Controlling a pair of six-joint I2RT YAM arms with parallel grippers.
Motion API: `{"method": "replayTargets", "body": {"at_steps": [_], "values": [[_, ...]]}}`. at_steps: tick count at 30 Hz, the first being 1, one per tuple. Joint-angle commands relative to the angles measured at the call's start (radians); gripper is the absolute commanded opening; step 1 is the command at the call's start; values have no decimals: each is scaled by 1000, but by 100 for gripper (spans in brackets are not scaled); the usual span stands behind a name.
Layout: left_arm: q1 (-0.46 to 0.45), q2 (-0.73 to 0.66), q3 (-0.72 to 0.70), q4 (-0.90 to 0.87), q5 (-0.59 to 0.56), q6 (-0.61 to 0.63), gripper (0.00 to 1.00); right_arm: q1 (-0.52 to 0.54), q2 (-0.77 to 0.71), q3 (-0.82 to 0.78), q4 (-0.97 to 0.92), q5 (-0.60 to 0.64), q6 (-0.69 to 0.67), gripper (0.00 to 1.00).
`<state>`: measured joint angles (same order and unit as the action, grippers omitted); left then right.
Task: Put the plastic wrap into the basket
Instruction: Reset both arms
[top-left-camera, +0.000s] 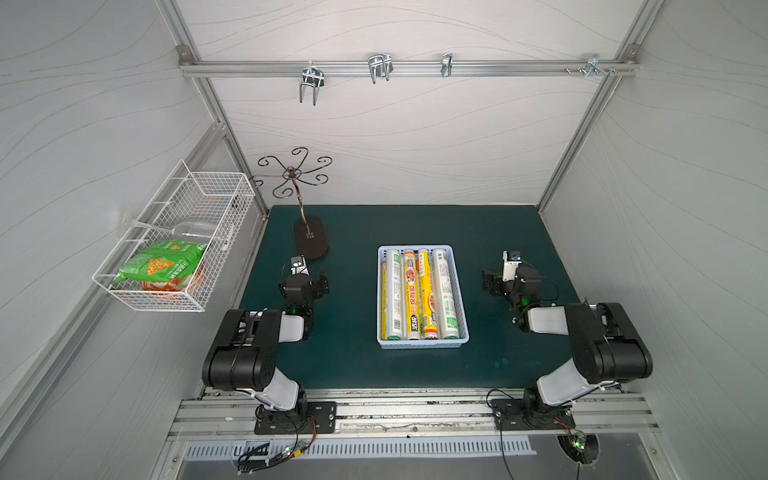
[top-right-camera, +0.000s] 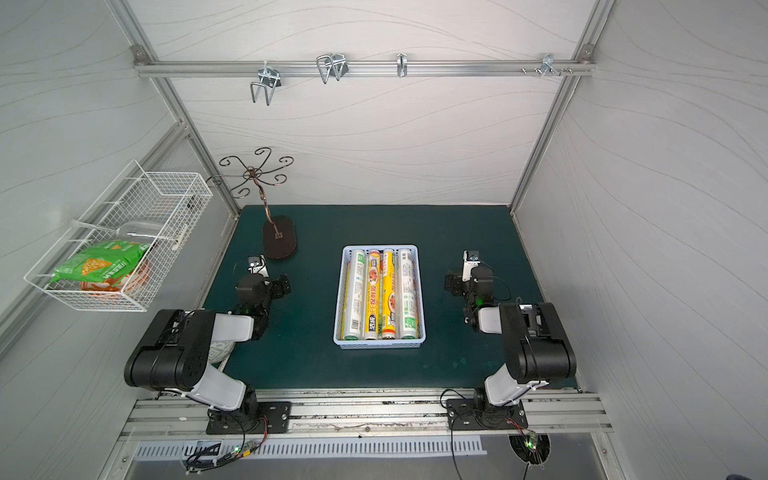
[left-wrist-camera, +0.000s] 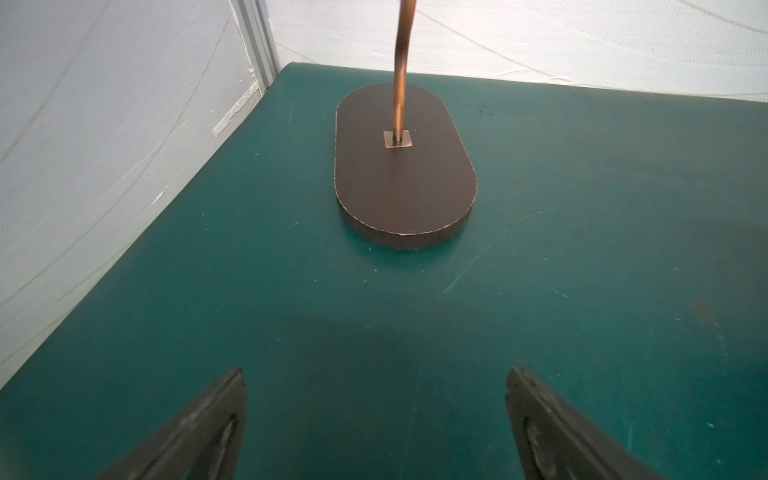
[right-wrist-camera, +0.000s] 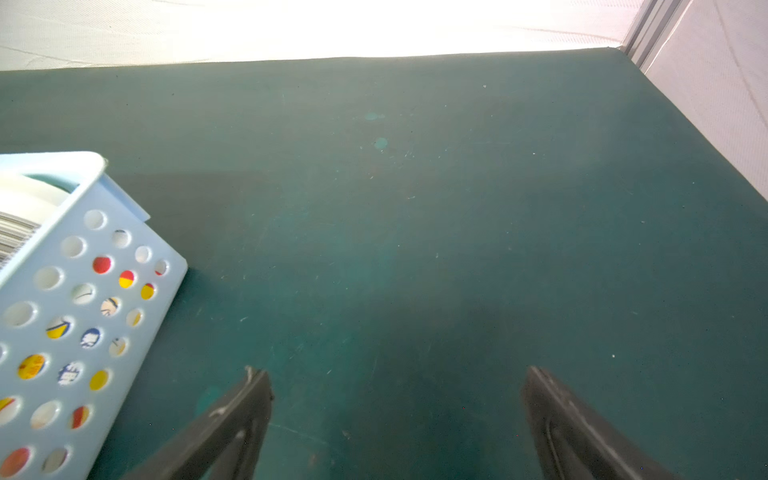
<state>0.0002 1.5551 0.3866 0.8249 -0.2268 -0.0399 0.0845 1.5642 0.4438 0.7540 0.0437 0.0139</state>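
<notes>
The pale-blue perforated basket (top-left-camera: 422, 343) (top-right-camera: 379, 344) sits mid-table in both top views. Several rolls of plastic wrap lie side by side along its length: white-silvery rolls (top-left-camera: 392, 295) (top-right-camera: 355, 291) at the outer sides and yellow-orange ones (top-left-camera: 426, 286) (top-right-camera: 388, 286) between them. My left gripper (top-left-camera: 301, 278) (top-right-camera: 262, 280) (left-wrist-camera: 376, 374) hovers left of the basket, open and empty over bare mat. My right gripper (top-left-camera: 513, 278) (top-right-camera: 473, 279) (right-wrist-camera: 392, 370) is to the basket's right, also open and empty. The right wrist view shows the basket's corner (right-wrist-camera: 62, 160), with roll labels visible through the holes.
A dark oval-based metal stand (top-left-camera: 311, 241) (left-wrist-camera: 405, 174) with curled hooks stands just beyond my left gripper. A white wire-mesh basket (top-left-camera: 174, 237) holding snack bags hangs on the left wall. Metal hooks (top-left-camera: 380, 66) hang from the back rail. Walls enclose the green mat (top-left-camera: 353, 365).
</notes>
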Motion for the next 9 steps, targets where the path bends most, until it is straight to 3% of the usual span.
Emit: {"method": "replayTargets", "body": {"at_steps": [1, 9], "values": [[5, -5, 29, 20, 23, -11, 100, -2, 4, 4, 22, -7, -9, 99], [4, -4, 29, 22, 23, -11, 100, 0, 3, 4, 22, -7, -10, 99]]}}
